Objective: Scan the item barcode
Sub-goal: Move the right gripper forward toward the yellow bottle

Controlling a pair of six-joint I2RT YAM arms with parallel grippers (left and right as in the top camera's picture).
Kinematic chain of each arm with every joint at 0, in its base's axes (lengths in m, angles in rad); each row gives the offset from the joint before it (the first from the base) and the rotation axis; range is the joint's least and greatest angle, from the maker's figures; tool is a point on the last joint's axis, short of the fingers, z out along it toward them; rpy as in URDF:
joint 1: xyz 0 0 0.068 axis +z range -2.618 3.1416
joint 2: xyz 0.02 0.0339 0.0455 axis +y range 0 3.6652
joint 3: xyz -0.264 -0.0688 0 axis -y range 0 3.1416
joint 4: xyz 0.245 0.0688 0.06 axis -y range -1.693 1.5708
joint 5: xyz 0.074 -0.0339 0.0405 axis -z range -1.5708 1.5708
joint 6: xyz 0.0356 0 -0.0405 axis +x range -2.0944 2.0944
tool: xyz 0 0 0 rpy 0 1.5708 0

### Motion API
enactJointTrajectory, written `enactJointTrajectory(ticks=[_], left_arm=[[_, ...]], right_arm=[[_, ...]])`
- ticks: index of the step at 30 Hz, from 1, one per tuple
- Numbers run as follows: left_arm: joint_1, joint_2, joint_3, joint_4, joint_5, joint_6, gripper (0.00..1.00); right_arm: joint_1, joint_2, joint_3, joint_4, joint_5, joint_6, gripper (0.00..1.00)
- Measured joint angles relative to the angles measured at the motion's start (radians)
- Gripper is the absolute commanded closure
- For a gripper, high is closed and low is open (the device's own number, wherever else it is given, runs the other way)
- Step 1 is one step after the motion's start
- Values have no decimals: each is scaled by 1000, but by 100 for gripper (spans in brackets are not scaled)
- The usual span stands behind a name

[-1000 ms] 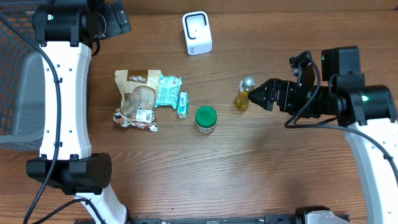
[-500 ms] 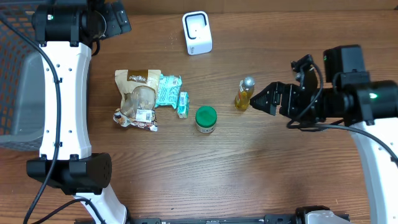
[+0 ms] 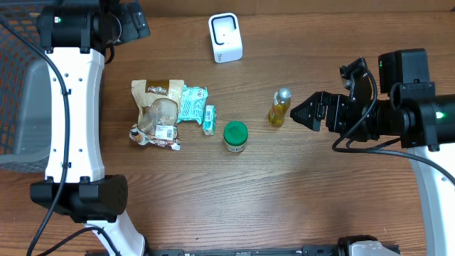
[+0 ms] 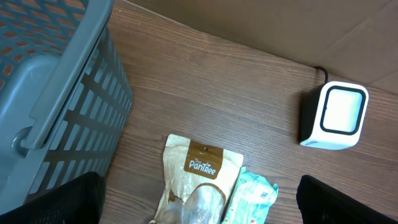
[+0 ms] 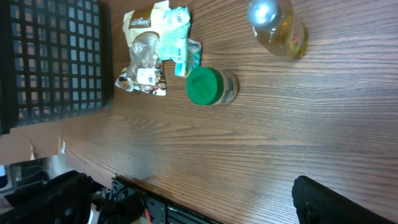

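A small yellow bottle (image 3: pixel 279 108) with a silver cap stands right of centre; it also shows at the top of the right wrist view (image 5: pixel 278 28). My right gripper (image 3: pixel 302 112) hovers open just right of it, not touching, with nothing between its fingers (image 5: pixel 193 208). A green-lidded jar (image 3: pixel 235 136) (image 5: pixel 210 86) stands mid-table. A brown snack pouch (image 3: pixel 158 112) (image 4: pixel 198 186) and a teal packet (image 3: pixel 192 104) (image 4: pixel 252 199) lie to the left. The white scanner (image 3: pixel 225 38) (image 4: pixel 333 116) sits at the back. My left gripper (image 3: pixel 134 25) is open and empty at the far left (image 4: pixel 202 208).
A grey mesh basket (image 3: pixel 18 92) (image 4: pixel 50 93) stands on the table's left side. A small teal item (image 3: pixel 209 119) lies beside the teal packet. The scanner's cable (image 4: pixel 320 71) runs off toward the back edge.
My right arm has drawn back to the right, widening the gap between its fingertips and the yellow bottle. The left arm and the items have not moved.
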Motion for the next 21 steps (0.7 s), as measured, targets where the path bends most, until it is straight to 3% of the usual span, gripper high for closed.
enactJointTrajectory(ticks=[21], left_arm=[[0,0,0,0,0,0,0]], right_arm=[[0,0,0,74,20,0,0]])
